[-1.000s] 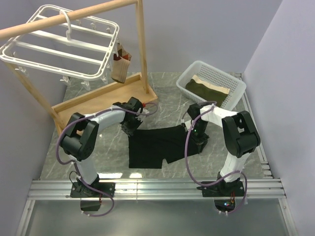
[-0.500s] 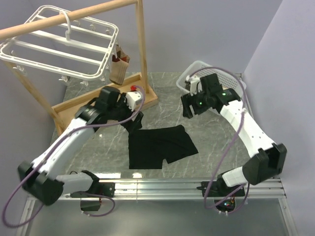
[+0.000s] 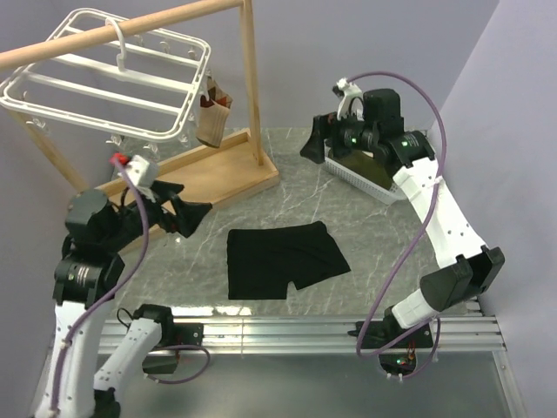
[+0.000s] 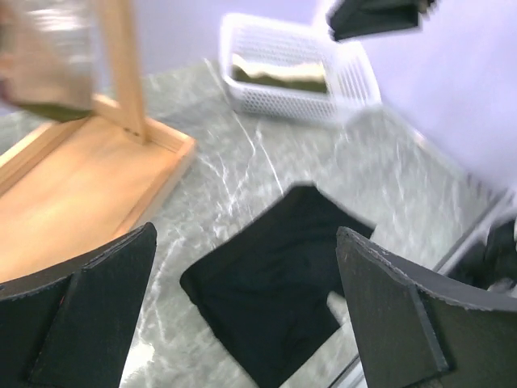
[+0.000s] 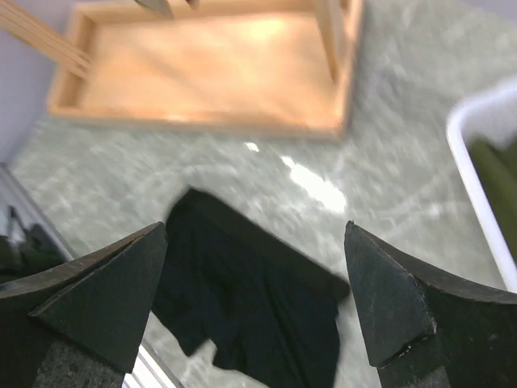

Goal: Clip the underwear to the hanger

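Note:
The black underwear point(image 3: 283, 259) lies spread flat on the marble table, with nothing touching it. It also shows in the left wrist view as the underwear point(image 4: 275, 299) and in the right wrist view as the underwear point(image 5: 250, 315). The white hanger point(image 3: 104, 74) hangs from the wooden pole at the back left. My left gripper point(image 3: 190, 218) is raised to the left of the underwear, open and empty point(image 4: 246, 234). My right gripper point(image 3: 313, 144) is high at the back right by the basket, also open and empty point(image 5: 255, 228).
A white mesh basket point(image 3: 387, 152) with an olive-and-tan cloth stands at the back right. The wooden stand's base tray point(image 3: 187, 178) lies at the back left. A small brown garment point(image 3: 213, 113) hangs by its post. A metal rail point(image 3: 278, 331) runs along the near edge.
Both grippers were down at the underwear's upper left and lower right corners. They have opened, lifted and pulled away, the left to the left and the right toward the basket. The underwear stays flat.

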Action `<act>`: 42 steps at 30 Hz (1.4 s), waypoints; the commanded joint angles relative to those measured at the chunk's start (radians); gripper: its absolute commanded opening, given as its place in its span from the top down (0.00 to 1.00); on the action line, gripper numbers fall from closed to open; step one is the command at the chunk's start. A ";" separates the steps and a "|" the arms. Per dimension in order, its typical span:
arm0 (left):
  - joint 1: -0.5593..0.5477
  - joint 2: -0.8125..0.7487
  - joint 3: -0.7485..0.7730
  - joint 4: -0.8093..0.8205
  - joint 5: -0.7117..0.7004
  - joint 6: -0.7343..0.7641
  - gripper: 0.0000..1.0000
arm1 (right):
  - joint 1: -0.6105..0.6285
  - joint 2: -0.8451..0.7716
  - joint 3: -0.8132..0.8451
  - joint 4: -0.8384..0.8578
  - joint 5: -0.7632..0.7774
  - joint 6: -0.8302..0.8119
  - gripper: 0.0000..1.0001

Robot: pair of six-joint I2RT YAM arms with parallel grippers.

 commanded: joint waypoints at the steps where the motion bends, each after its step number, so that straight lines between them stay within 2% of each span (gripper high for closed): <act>1: 0.155 -0.102 0.014 0.053 0.058 -0.218 0.01 | 0.004 0.019 0.100 0.093 -0.101 0.047 0.02; 2: 0.242 -0.129 0.002 0.053 0.053 -0.261 0.01 | 0.002 0.003 0.088 0.130 -0.133 0.064 0.01; 4: 0.323 -0.205 0.002 0.030 0.018 -0.377 0.02 | 0.005 -0.031 0.012 0.287 -0.156 0.087 0.01; 6: 0.437 -0.249 0.016 -0.011 -0.024 -0.483 0.02 | 0.039 -0.073 -0.022 0.366 -0.146 0.069 0.00; 8: 0.535 -0.258 0.054 -0.060 -0.036 -0.512 0.02 | 0.106 -0.085 -0.026 0.391 -0.047 -0.051 0.00; 9: 0.560 -0.266 0.062 -0.060 -0.041 -0.535 0.02 | 0.180 -0.087 -0.023 0.391 -0.012 -0.104 0.00; 11: 0.604 -0.265 0.092 -0.047 -0.077 -0.543 0.05 | 0.246 -0.080 -0.018 0.388 0.037 -0.210 0.00; 13: 0.612 -0.249 0.118 -0.039 -0.122 -0.537 0.06 | 0.298 -0.079 -0.018 0.429 0.046 -0.227 0.00; 17: 0.614 -0.115 0.194 -0.094 -0.264 -0.468 0.10 | 0.300 -0.053 -0.024 0.575 0.043 -0.022 0.00; 18: 0.615 -0.088 0.210 -0.117 -0.269 -0.435 0.11 | 0.302 -0.039 0.000 0.586 0.025 0.001 0.00; 19: 0.615 -0.068 0.236 -0.113 -0.274 -0.421 0.12 | 0.305 -0.010 0.017 0.595 -0.059 0.017 0.00; 21: 0.615 -0.027 0.249 -0.061 -0.249 -0.378 0.17 | 0.317 0.012 0.017 0.626 -0.147 0.085 0.00; 23: 0.615 -0.012 0.247 0.002 -0.222 -0.356 0.26 | 0.354 0.019 -0.007 0.676 -0.135 0.145 0.00; 26: 0.615 0.031 0.270 0.067 -0.153 -0.315 0.34 | 0.415 0.024 -0.042 0.663 -0.064 0.115 0.00; 30: 0.615 0.091 0.313 0.104 -0.082 -0.289 0.41 | 0.487 0.064 0.017 0.540 0.023 0.054 0.00; 32: 0.615 0.116 0.315 0.136 -0.050 -0.285 0.43 | 0.509 0.084 0.031 0.534 0.057 0.078 0.00; 37: 0.614 0.140 0.296 0.190 0.001 -0.286 0.50 | 0.535 0.125 0.066 0.528 0.072 0.145 0.00; 38: 0.615 0.149 0.296 0.191 0.004 -0.279 0.53 | 0.539 0.131 0.075 0.522 0.065 0.149 0.00; 42: 0.615 0.150 0.296 0.187 0.012 -0.267 0.56 | 0.578 0.139 0.079 0.526 0.043 0.129 0.04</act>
